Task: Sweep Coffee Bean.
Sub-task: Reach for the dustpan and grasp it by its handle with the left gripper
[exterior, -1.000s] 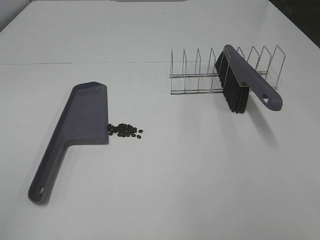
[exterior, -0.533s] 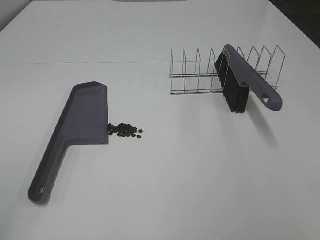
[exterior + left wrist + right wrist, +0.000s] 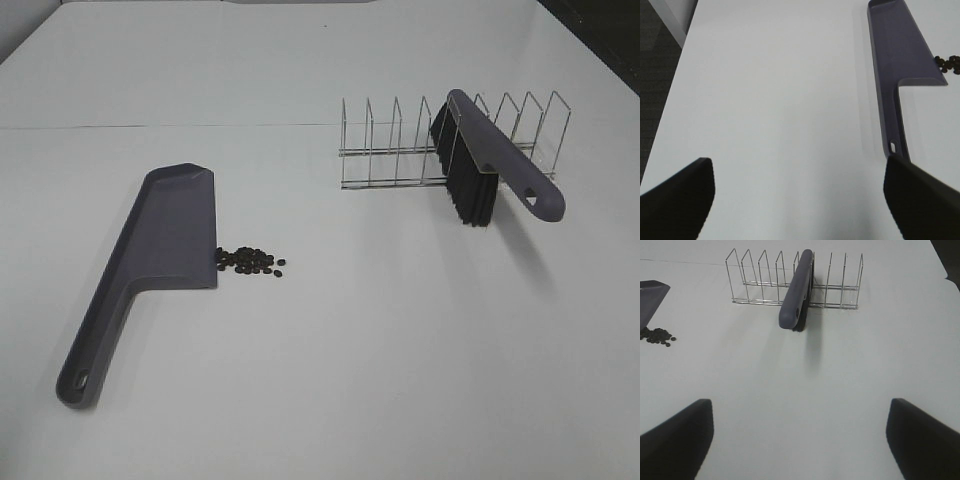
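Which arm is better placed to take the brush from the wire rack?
The right. The brush leans in the rack on that side, straight ahead of the open right gripper; the left gripper is by the dustpan.

The coffee beans [image 3: 250, 261] are tiny dark brown-black ovals, lying loose in a small flat cluster on the white desk [image 3: 380, 330]. They sit right at the grey dustpan's [image 3: 170, 235] open lip, a couple straying outward.
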Robot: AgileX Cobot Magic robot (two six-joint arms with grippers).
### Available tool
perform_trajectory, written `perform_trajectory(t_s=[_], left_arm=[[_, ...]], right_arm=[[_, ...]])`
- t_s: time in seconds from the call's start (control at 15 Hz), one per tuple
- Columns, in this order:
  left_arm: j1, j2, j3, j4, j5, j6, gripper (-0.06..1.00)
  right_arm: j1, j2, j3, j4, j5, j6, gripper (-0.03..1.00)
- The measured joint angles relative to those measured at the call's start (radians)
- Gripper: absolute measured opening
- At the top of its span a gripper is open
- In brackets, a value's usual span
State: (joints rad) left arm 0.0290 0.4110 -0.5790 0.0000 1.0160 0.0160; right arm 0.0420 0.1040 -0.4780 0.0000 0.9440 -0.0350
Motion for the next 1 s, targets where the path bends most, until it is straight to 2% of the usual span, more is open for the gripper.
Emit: perform_trajectory(t_s=[0.2, 0.47, 0.73, 0.8, 1.0], left_arm=[[0.000, 0.075, 0.000, 0.000, -0.002, -0.001, 0.84], [0.000, 0.232, 0.000, -0.022, -0.061, -0.001, 0.84], [0.000, 0.392, 0.000, -0.077, -0.112, -0.001, 0.84], [0.000, 0.489, -0.001, -0.129, -0.143, 0.016, 0.84], [0.000, 0.618, -0.003, -0.188, -0.206, 0.043, 0.84]], right_arm=[[0.000, 0.028, 0.000, 0.000, -0.018, 0.000, 0.88], [0.000, 0.103, 0.000, 0.000, -0.025, 0.000, 0.88], [0.000, 0.140, 0.000, 0.000, -0.031, 0.000, 0.88], [0.000, 0.144, 0.000, 0.000, -0.032, 0.000, 0.88], [0.000, 0.144, 0.000, 0.000, -0.032, 0.000, 0.88]])
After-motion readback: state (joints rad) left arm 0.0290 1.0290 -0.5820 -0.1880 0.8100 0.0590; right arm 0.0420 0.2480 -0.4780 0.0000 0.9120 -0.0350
